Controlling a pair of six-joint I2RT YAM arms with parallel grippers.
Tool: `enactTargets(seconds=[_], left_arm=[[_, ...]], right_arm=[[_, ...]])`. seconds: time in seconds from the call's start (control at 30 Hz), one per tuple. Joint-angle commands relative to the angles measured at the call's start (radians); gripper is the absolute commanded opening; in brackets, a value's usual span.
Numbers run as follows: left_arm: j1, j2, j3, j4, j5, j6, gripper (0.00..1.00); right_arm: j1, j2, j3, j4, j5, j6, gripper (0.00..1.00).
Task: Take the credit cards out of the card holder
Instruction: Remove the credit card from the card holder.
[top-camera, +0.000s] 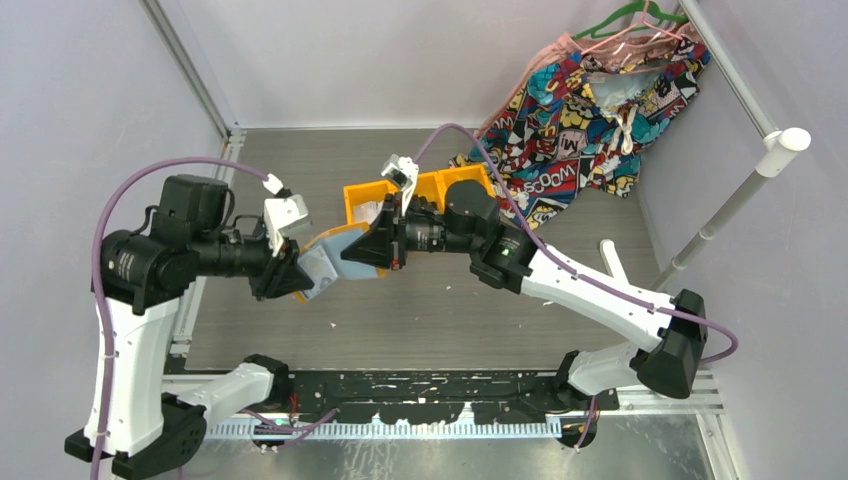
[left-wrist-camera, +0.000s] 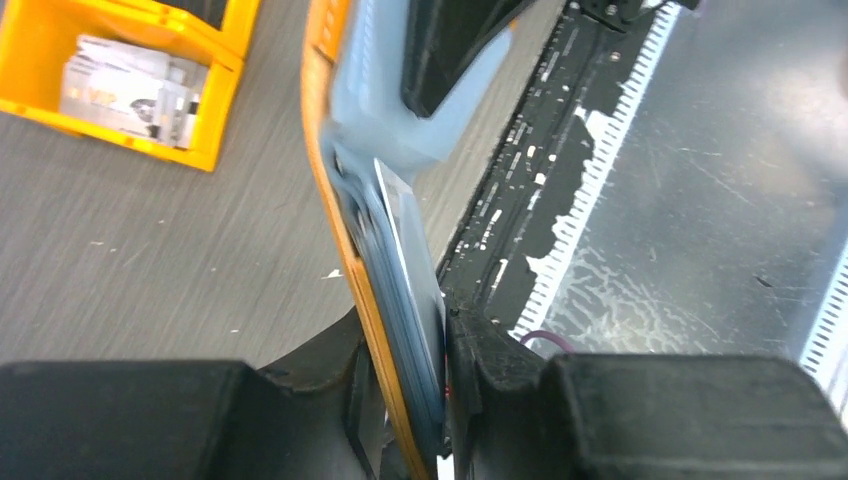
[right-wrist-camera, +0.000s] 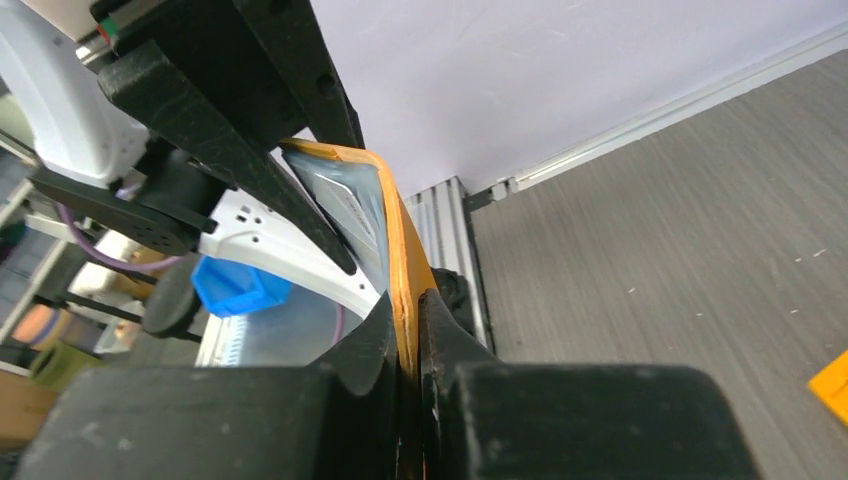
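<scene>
The card holder (top-camera: 322, 262) hangs in the air between my two grippers, above the middle of the table. Its orange cover and pale blue pockets show edge-on in the left wrist view, card holder (left-wrist-camera: 345, 200). My left gripper (left-wrist-camera: 415, 345) is opening at its lower end, across cover and pockets. My right gripper (right-wrist-camera: 408, 335) is shut on the orange cover's edge alone; the card holder (right-wrist-camera: 392, 225) curves away above it. One pale credit card (left-wrist-camera: 398, 215) sits inside a blue pocket, its edge showing. Other credit cards are hidden. From above, the left gripper (top-camera: 290, 272) and right gripper (top-camera: 358, 250) face each other.
Orange bin trays (top-camera: 425, 190) stand just behind the grippers; one orange tray (left-wrist-camera: 215, 100) holds a grey-white papery bundle (left-wrist-camera: 125, 90). A colourful garment (top-camera: 585, 100) on hangers lies at the back right. A white pole (top-camera: 730, 200) leans at the right.
</scene>
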Motion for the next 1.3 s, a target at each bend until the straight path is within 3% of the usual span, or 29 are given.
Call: enactTargets(seconds=[0.0, 0.17, 0.3, 0.5, 0.77, 1.0, 1.27], left_arm=[[-0.006, -0.062, -0.04, -0.059, 0.153, -0.06, 0.27], [-0.005, -0.126, -0.102, 0.13, 0.196, -0.228, 0.27], [-0.006, -0.193, -0.178, 0.331, 0.116, -0.405, 0.18], [-0.006, -0.25, -0.229, 0.516, 0.096, -0.604, 0.13], [-0.005, -0.26, -0.297, 0.607, 0.227, -0.735, 0.25], [-0.005, -0.221, -0.248, 0.567, 0.274, -0.732, 0.26], [-0.005, -0.227, -0.275, 0.655, 0.42, -0.827, 0.24]], right_arm=[[-0.006, -0.099, -0.054, 0.217, 0.005, 0.142, 0.01], [-0.007, -0.147, -0.12, 0.315, 0.026, 0.229, 0.01], [-0.002, -0.171, -0.161, 0.38, 0.023, 0.279, 0.01], [0.008, -0.191, -0.168, 0.369, 0.021, 0.297, 0.01], [0.02, -0.212, -0.16, 0.368, 0.015, 0.315, 0.01], [0.022, -0.239, -0.16, 0.324, 0.006, 0.313, 0.01], [0.022, -0.249, -0.146, 0.261, 0.011, 0.297, 0.01]])
